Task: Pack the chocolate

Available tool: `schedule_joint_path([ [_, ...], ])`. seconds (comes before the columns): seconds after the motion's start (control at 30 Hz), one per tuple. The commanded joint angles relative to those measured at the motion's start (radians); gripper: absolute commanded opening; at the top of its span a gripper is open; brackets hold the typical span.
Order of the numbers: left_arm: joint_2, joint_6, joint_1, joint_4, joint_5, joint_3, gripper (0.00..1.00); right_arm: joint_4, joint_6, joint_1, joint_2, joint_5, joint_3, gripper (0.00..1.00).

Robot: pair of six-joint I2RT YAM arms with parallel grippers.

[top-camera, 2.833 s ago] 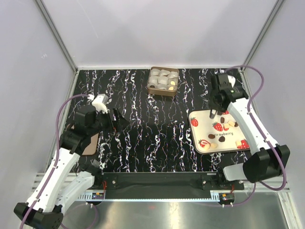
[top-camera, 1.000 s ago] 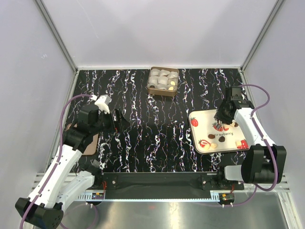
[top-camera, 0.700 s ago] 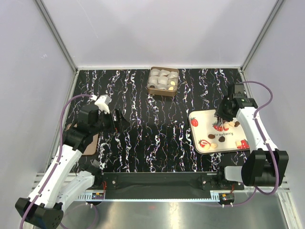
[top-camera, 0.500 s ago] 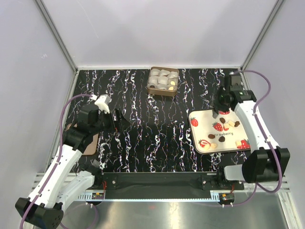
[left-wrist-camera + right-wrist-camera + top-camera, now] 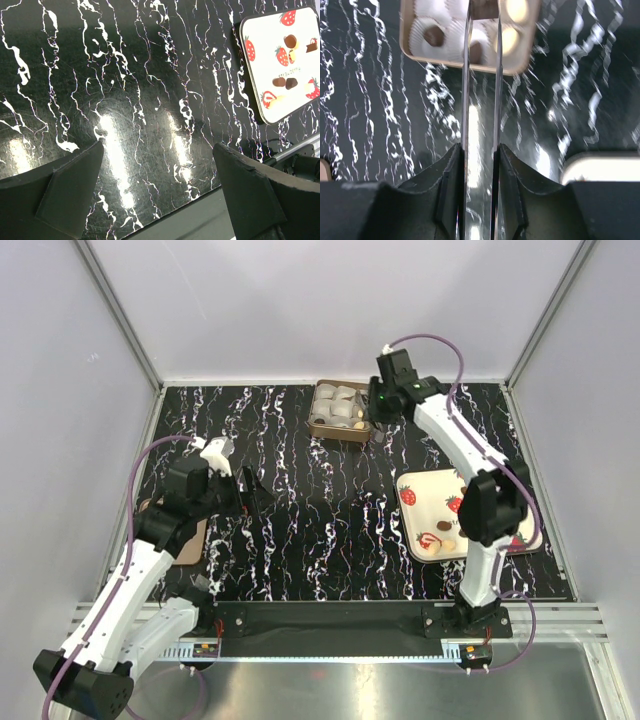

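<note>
Dark and cream chocolate pieces (image 5: 289,40) lie on the white strawberry tray (image 5: 265,60), which shows at the table's right (image 5: 425,490); the right arm crosses over it. A tan box (image 5: 342,410) of white paper cups at the back holds dark (image 5: 434,35) and cream (image 5: 510,37) chocolates. My right gripper (image 5: 483,6) hovers over the box's near right part (image 5: 373,412), its thin blades shut on a dark brown chocolate (image 5: 483,11). My left gripper (image 5: 160,190) hangs open and empty over bare table at the left (image 5: 250,495).
A flat brown piece (image 5: 190,540) lies at the table's left edge under the left arm. The black marbled table (image 5: 320,530) is bounded by white walls and metal posts. Its front edge (image 5: 200,200) shows below the left gripper.
My right gripper closed on a dark chocolate at the tray, lifted it and swung up and left to the box. The left arm has stayed put.
</note>
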State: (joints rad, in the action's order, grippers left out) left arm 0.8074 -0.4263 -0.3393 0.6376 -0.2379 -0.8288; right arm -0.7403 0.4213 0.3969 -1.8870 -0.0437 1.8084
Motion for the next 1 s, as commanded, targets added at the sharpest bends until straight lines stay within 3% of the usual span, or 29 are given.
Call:
schedule_joint_path([
  [0.0, -0.002, 0.015, 0.0, -0.024, 0.008, -0.035, 0.99, 0.068, -0.064, 0.034, -0.072, -0.031, 0.138, 0.33],
  [0.33, 0.006, 0.021, 0.002, -0.019, 0.015, -0.035, 0.99, 0.105, -0.124, 0.065, -0.245, -0.05, 0.243, 0.35],
  [0.97, 0.041, 0.023, 0.002, -0.044, 0.023, -0.016, 0.99, 0.122, -0.141, 0.065, -0.327, -0.042, 0.261, 0.4],
])
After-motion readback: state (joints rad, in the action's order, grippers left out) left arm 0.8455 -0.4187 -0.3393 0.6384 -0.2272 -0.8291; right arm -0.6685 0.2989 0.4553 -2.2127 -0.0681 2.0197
